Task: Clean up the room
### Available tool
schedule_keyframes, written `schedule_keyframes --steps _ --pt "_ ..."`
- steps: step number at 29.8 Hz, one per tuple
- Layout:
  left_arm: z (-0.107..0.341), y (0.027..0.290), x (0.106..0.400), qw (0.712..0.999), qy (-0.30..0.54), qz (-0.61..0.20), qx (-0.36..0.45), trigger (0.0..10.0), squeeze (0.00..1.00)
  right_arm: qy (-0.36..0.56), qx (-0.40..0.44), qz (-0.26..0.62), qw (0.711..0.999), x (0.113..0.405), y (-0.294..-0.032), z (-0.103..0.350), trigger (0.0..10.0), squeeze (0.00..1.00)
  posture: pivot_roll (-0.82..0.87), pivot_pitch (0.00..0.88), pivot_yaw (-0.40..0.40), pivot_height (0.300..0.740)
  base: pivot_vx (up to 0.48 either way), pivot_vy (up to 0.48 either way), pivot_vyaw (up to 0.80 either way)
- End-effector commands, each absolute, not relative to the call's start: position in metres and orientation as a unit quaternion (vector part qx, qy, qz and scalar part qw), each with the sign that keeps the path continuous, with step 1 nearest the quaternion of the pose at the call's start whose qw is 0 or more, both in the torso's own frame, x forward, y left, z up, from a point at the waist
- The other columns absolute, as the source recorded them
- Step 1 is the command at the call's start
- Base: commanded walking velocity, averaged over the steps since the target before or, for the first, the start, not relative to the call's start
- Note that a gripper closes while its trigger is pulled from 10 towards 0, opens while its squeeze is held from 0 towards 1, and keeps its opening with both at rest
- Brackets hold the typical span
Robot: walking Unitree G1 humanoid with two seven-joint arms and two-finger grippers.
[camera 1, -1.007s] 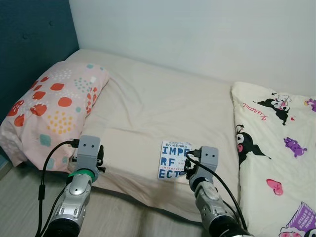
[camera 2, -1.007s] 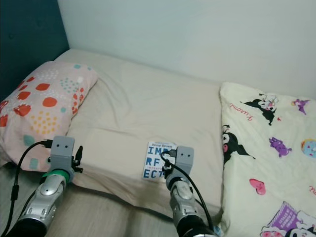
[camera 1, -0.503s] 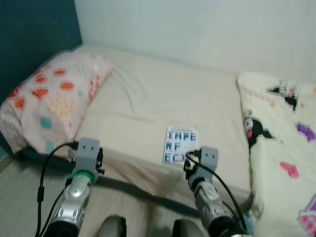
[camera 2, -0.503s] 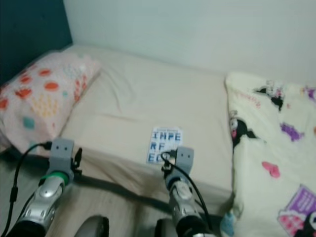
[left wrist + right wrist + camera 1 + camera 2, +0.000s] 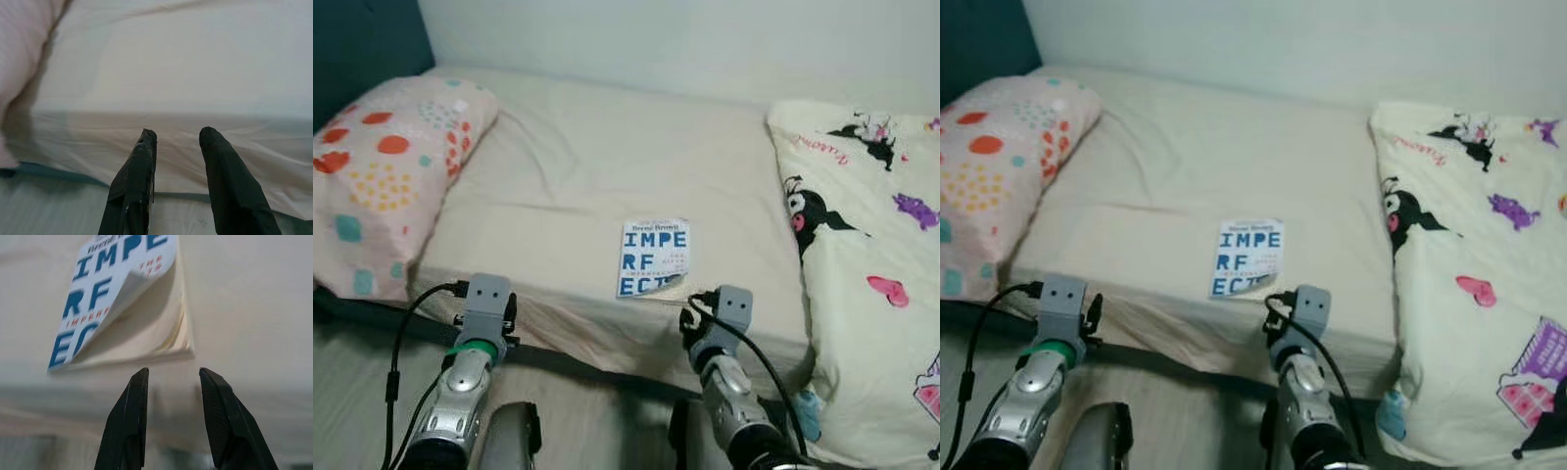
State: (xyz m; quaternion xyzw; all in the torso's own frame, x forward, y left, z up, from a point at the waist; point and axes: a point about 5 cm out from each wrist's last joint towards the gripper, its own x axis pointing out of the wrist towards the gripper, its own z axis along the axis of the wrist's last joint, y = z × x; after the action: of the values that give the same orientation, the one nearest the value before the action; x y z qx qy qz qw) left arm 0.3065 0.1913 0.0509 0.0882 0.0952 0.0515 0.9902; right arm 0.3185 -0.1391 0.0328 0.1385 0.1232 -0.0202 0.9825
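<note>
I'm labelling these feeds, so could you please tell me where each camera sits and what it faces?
Left and right eye views: on the head, looking down at the bed; both arms show.
Left wrist view: faces the bed's edge past the open left tool.
Right wrist view: faces the book past the open right tool.
Shared: book and bed.

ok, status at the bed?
Both end effectors open, empty: left end effector at bed edge, right end effector just short of the book. Book flat on mattress, cover corner curled. Nothing between.
</note>
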Motion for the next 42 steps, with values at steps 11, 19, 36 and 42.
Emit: schedule_keyframes --steps 11,19,36,42 --pt "0.052 0.201 0.307 0.99 0.091 0.055 0.095 10.0 0.0 0.1 0.142 -0.018 0.985 0.332 -0.14 0.049 10.0 0.0 0.09 0.0 -0.002 0.566 0.0 0.0 0.0" --pt "0.061 0.194 0.316 0.992 0.078 0.045 0.094 10.0 0.0 0.085 0.151 -0.015 0.985 0.345 -0.145 0.064 10.0 0.95 0.09 0.0 -0.002 0.566 0.0 0.0 0.0" --pt "0.063 0.202 0.31 0.992 0.069 0.057 0.091 10.0 0.0 0.076 0.237 -0.007 0.968 0.364 -0.144 0.085 10.0 1.0 0.15 0.0 -0.033 0.566 0.0 0.0 0.0" --pt "0.06 0.208 0.308 0.991 0.074 0.078 0.075 10.0 0.0 0.075 0.231 -0.024 0.97 0.364 -0.15 0.085 10.0 1.0 0.14 0.0 -0.021 0.566 0.0 0.0 0.0"
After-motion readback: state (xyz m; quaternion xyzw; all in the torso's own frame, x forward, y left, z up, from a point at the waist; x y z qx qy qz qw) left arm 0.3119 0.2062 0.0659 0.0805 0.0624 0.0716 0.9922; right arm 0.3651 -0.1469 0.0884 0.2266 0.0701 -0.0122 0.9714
